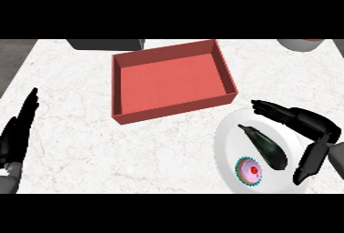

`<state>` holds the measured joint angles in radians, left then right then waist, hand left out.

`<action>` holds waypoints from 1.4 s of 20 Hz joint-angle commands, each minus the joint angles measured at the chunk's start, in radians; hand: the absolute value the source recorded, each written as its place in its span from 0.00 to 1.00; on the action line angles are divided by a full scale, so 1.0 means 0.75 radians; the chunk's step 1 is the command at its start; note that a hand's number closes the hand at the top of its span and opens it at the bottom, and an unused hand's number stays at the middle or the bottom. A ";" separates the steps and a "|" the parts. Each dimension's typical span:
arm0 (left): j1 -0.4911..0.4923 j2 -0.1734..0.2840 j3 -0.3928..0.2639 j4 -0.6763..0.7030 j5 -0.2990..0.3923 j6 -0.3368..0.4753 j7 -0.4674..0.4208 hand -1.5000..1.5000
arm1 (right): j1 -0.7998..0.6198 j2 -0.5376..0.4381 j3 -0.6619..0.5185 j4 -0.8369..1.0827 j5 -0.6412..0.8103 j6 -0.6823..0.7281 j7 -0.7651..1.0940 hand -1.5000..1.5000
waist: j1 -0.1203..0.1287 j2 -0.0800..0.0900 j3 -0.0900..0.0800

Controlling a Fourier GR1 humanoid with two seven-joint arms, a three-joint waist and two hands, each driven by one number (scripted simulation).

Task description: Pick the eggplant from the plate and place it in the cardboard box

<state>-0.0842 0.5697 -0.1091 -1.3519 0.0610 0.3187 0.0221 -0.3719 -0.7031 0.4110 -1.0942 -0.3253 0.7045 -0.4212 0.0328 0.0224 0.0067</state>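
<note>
No readable text, label or number shows anywhere

A: Far edge, left of centre: dark grey object [105, 44], only its near part in view. Cannot identify.

B: Far right corner: pale round vessel [301, 44], mostly cut off. Contents unclear.

A: Right robot hand [316, 136] covers the plate's [228, 136] right rim; its wrist runs off the right edge.

B: Left robot hand [19, 132] runs off at the left edge, forearm cut off near the bottom.

A: Cardboard box [171, 82]: the near wall's inner face is not visible from here.

B: Small pink-and-teal item [250, 171] on the plate, a cupcake.
</note>
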 commanded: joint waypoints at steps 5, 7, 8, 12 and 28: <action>-0.032 0.031 -0.001 0.020 -0.007 -0.057 0.022 0.50 | -0.123 -0.109 0.028 0.187 0.269 0.138 -0.468 0.00 | 0.033 -0.006 0.003; -0.069 -0.027 -0.029 0.032 -0.023 -0.023 0.039 0.50 | -0.209 -0.119 0.108 0.152 0.403 0.040 -0.449 0.00 | 0.046 -0.001 0.002; -0.081 -0.023 -0.033 0.039 -0.036 -0.018 0.050 0.50 | -0.218 -0.122 0.165 0.137 0.481 -0.001 -0.462 0.00 | 0.046 0.000 0.001; -0.120 -0.023 -0.030 0.095 -0.040 -0.046 0.029 0.50 | -0.330 -0.181 0.290 0.163 0.623 0.003 -0.549 0.00 | 0.058 0.010 -0.003; -0.091 -0.053 -0.016 0.039 -0.083 -0.013 0.083 0.50 | -0.594 0.010 0.763 0.488 1.057 -0.206 -0.721 0.00 | 0.023 -0.016 -0.007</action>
<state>-0.1696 0.5381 -0.1211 -1.2904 0.0079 0.2967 0.0660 -0.7750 -0.7369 0.9367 -0.8215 0.4075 0.4509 -0.8043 0.0580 0.0160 0.0020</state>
